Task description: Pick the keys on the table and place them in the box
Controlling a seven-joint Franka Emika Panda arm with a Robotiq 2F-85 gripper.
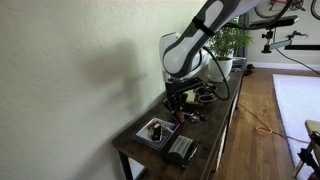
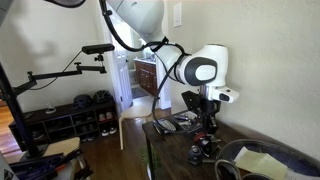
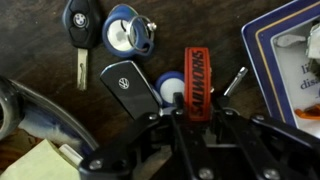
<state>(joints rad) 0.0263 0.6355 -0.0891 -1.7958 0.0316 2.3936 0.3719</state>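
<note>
Dark brown and glossy, the table (image 1: pixel 207 128) runs long and narrow beside the wall, and the white arm (image 1: pixel 185 50) bends right down over it. Towards the near end sits the box (image 1: pixel 157 132), dark blue rim, pale inside, with a black ribbed object (image 1: pixel 182 150) just beside it. Over to the wrist view: the keys (image 3: pixel 130 85) lie spread on the wood, outside the box and near its corner. There's a black fob, a blue round tag and a red strap (image 3: pixel 198 75). The gripper (image 3: pixel 190 118) hangs just above the bunch, jaws closed on the strap's lower end. The fingers touch it, I can tell.
</note>
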